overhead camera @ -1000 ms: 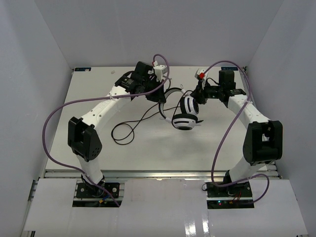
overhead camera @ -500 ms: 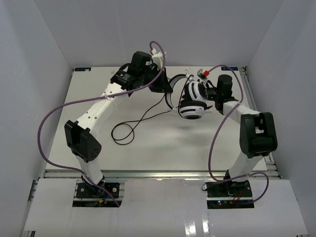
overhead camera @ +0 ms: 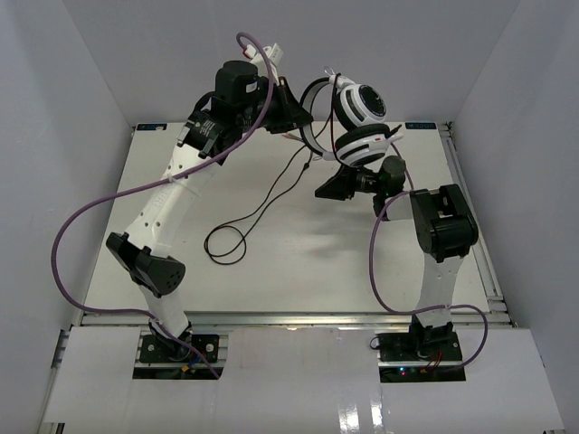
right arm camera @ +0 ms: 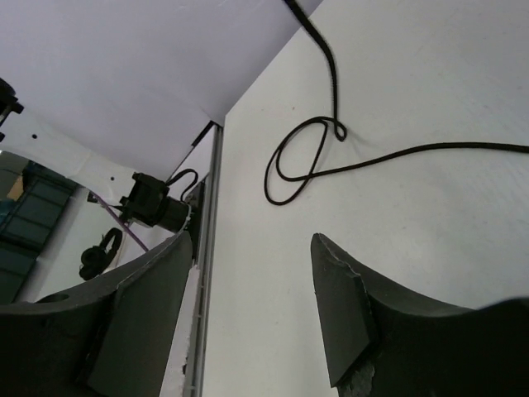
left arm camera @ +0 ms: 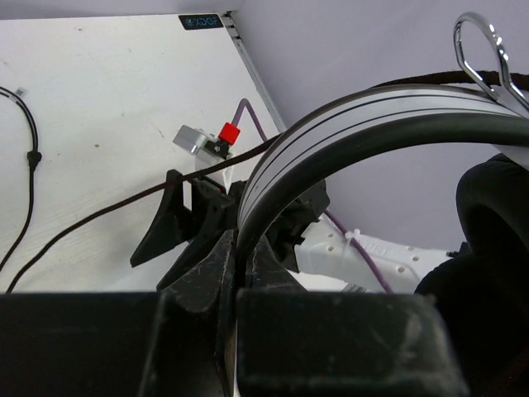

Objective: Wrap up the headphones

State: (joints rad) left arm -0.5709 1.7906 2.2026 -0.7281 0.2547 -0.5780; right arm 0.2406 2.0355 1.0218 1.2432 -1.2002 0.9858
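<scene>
The black-and-white headphones (overhead camera: 362, 116) hang in the air over the back of the table, ear cups to the right. My left gripper (overhead camera: 304, 121) is shut on the striped headband (left arm camera: 347, 124), which runs straight into its jaws (left arm camera: 240, 260). Below the ear cups, my right gripper (overhead camera: 327, 191) stands open, its fingers (right arm camera: 339, 306) apart with nothing between them, pointing left over the table. The thin black cord (overhead camera: 271, 194) drops from the headphones to a loose loop (overhead camera: 226, 244) on the table; the same loop (right arm camera: 302, 161) shows in the right wrist view.
The white table (overhead camera: 298, 280) is closed in by grey walls at the back and both sides. Metal rails run along its right edge (overhead camera: 472, 217) and front edge (overhead camera: 289, 316). Thick purple cables (overhead camera: 90, 217) arch from both arms.
My left arm has lifted the headphones higher, toward the back wall. My right gripper let go of the ear cup, opened, and now sits below the headphones.
</scene>
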